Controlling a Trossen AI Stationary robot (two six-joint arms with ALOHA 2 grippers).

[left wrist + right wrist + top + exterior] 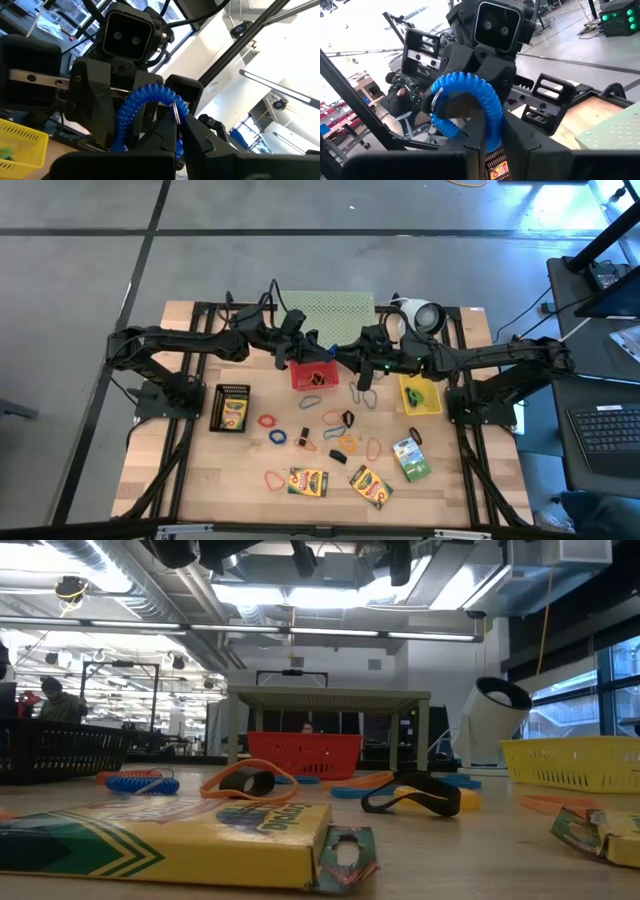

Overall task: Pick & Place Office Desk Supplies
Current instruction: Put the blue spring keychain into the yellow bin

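The blue curly band (465, 105) hung in the air above the red basket (314, 375), between the two grippers, with the left gripper (176, 131) clamped on one end and the right gripper (492, 131) pinching the other.
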